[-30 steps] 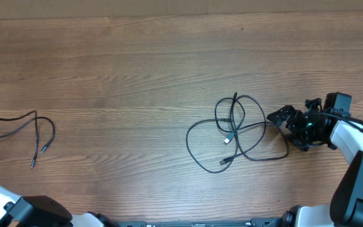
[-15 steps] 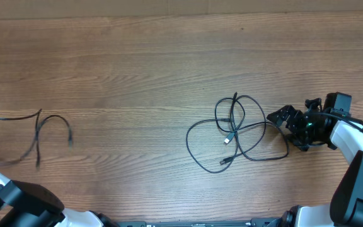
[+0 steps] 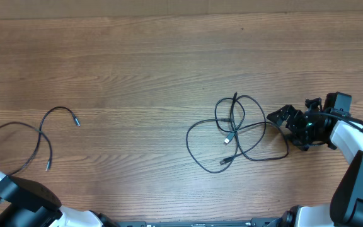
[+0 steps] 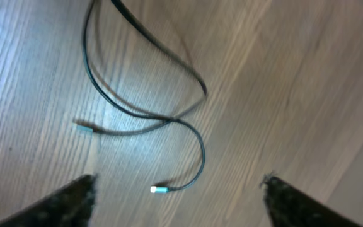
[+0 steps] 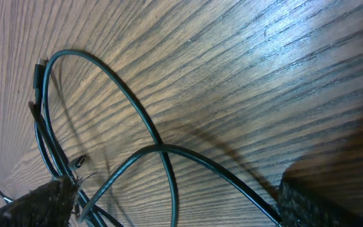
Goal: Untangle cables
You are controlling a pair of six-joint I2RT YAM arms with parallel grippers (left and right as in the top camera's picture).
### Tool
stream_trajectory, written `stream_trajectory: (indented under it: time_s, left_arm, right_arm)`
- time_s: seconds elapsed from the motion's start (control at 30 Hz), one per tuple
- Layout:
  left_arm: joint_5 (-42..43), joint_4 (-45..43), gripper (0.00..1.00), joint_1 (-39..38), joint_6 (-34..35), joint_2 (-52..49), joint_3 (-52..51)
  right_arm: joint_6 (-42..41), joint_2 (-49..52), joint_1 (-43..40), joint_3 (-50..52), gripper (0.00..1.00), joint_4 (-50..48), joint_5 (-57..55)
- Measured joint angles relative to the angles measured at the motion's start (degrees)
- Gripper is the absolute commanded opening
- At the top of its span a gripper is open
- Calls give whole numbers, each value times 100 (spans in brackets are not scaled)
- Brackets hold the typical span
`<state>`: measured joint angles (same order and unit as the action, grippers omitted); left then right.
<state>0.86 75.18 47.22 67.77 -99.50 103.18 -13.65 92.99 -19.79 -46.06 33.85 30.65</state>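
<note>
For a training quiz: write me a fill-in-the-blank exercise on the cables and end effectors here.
1. The tangled cables lie on a ___ table.
2. Beside the tangle sits the end effector of the ___ arm.
3. The left end effector, above the separated cable, has its jaws ___.
Missing words: wooden; right; open.

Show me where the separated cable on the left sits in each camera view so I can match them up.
Overhead: the separated cable lies near the left edge, far from the tangled pile.
Left wrist: the cable curls through the upper and middle part of the picture, both plug ends showing.
Right wrist: not in it; only the pile shows.
Shared landmark: the wooden table.
</note>
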Motion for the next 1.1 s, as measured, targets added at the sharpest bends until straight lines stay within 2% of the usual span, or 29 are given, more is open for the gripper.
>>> stream_trajectory:
  time_s: [0.3,0.57,0.7,0.97,1.1]
  left_arm:
    - [339,48,100,-61,-852,0,0]
    - [428,37,100,-844,-1836,0,0]
    - [450,-83,100,-1517,-2496,-2,0]
    - [450,-470,99,-3414,-3832,-7,0]
    - [461,-581,99,-4682,-4623,-149,2]
  right_arm:
    - [0,0,0,0,100,-17,0]
    - [0,0,0,0,100,-66,0]
    - [2,0,0,0,100,-68,2]
    - [-2,0,0,0,100,-39,2]
    - [2,0,0,0,100,-31,2]
